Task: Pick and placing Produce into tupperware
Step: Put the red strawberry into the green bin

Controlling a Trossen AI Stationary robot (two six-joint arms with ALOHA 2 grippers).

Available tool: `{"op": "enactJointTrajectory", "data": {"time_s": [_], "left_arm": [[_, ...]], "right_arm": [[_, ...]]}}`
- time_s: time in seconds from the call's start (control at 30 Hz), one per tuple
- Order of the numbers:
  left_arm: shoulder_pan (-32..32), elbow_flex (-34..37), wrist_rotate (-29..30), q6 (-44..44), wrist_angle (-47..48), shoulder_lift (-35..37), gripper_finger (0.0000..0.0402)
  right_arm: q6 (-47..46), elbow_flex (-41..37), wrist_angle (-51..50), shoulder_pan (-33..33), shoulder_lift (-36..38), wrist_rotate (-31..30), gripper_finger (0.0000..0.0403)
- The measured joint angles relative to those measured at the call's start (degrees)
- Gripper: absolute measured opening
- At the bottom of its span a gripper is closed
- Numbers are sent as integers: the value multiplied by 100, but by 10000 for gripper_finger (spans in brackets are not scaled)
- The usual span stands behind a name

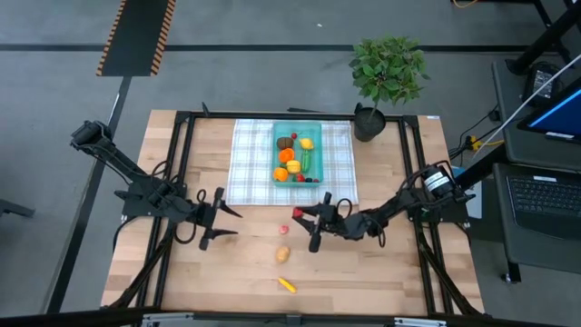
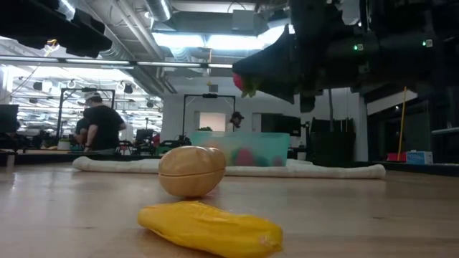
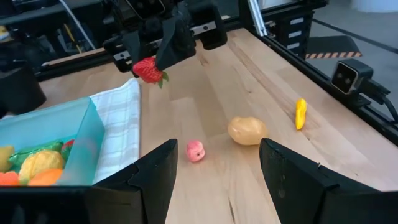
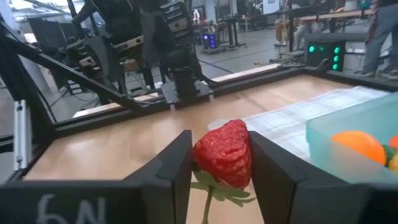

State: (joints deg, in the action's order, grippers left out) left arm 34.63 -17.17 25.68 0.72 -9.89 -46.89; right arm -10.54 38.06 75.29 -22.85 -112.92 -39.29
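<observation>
The teal tupperware [image 1: 296, 173] sits on a checked cloth [image 1: 247, 162] at the table's far middle, with several produce pieces inside. My right gripper [image 1: 304, 216] hovers just near of the cloth, shut on a red strawberry [image 4: 225, 152]. A small pink piece [image 1: 283, 230], a tan potato [image 1: 283, 254] and a yellow piece [image 1: 287, 285] lie on the bare wood toward the near edge. My left gripper [image 1: 222, 218] waits open to their left, with nothing between its fingers [image 3: 155, 177]. My right gripper pinches the strawberry by its two red sides [image 4: 200, 155] between its two fingers. The fingers come in about level from the table's right. The strawberry [image 3: 149, 70] is lifted clear of the table, its green leaf cap [image 2: 249, 89] on the lower side.
A leafy potted plant [image 1: 388, 73] stands at the far right corner. Black frame rails [image 1: 182, 163] run along the table's left and right sides. Bare wood lies around the three loose pieces. A person [image 2: 100, 125] stands in the room beyond.
</observation>
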Motion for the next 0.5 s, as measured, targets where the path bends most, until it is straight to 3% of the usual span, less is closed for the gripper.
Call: {"op": "enactJointTrajectory", "data": {"time_s": [0.17, 0.37, 0.5], "left_arm": [[0, 0, 153, -38, 0, 0, 220], [0, 0, 258, -68, -4, 0, 220], [0, 0, 942, -392, -4, 0, 220]], "right_arm": [[35, 2, 144, 100, 0, -37, 134], [74, 2, 151, 232, 0, -624, 134], [73, 4, 145, 330, 0, -1049, 134]]}}
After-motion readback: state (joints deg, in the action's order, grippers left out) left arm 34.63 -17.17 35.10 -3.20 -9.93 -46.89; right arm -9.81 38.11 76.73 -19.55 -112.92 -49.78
